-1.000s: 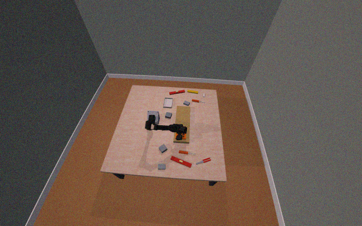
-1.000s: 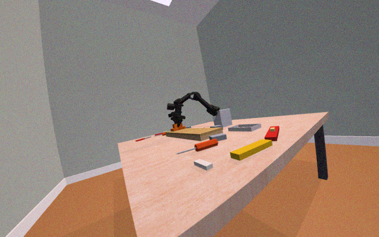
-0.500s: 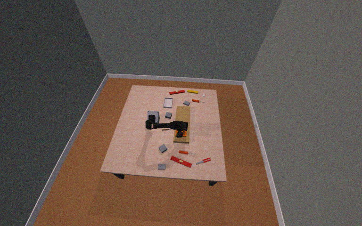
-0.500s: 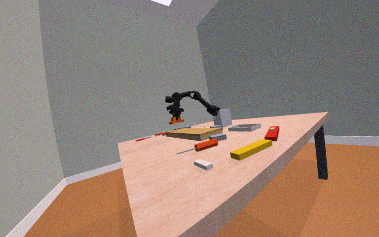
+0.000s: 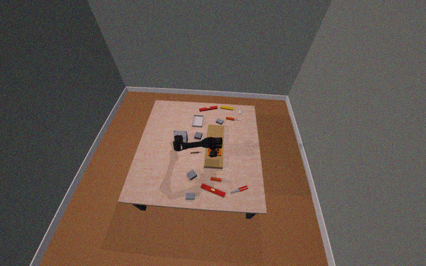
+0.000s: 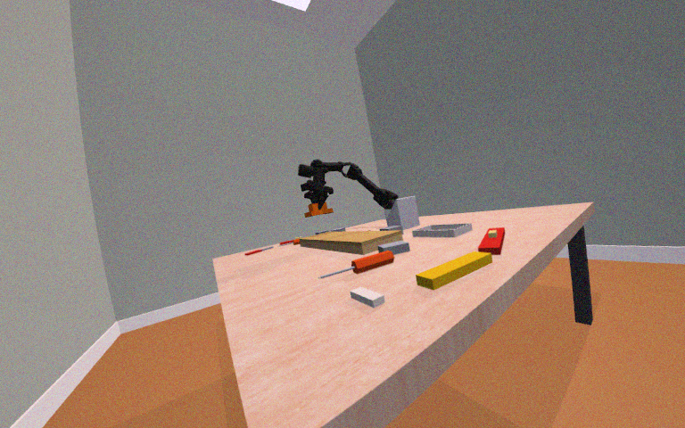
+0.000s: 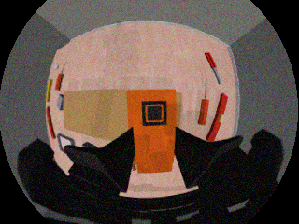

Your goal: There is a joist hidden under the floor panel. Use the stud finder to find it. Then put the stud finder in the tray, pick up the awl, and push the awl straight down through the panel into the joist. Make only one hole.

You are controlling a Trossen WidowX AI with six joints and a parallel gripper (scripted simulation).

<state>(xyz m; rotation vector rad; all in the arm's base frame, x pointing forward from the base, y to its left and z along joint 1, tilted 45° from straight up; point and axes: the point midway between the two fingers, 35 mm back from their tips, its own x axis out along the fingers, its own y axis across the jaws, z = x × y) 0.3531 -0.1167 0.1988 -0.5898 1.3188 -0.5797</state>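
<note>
The claw [image 5: 213, 152] [image 6: 319, 205] [image 7: 152, 127], part-way open, grips the stud finder [image 5: 208, 153] [image 6: 317, 210] [image 7: 151, 96]; the tray [image 5: 197, 121] [image 6: 435, 234] [image 7: 65, 142] lies to its left and back.

Tray [image 5: 197, 121] sits nr the tabletop's [image 5: 147, 175] far edge, L of ctr. Red level [image 5: 208, 108] & yellow bar [image 5: 226, 107] lie along the far edge; white block [image 5: 239, 112] nr far R corner. Panel [image 5: 214, 131] is abt mid-table, arm [image 5: 196, 144] reaching over it from the L. Awl [image 5: 194, 152] lies L of panel. Pliers [image 5: 241, 190] nr the near R corner.
</note>
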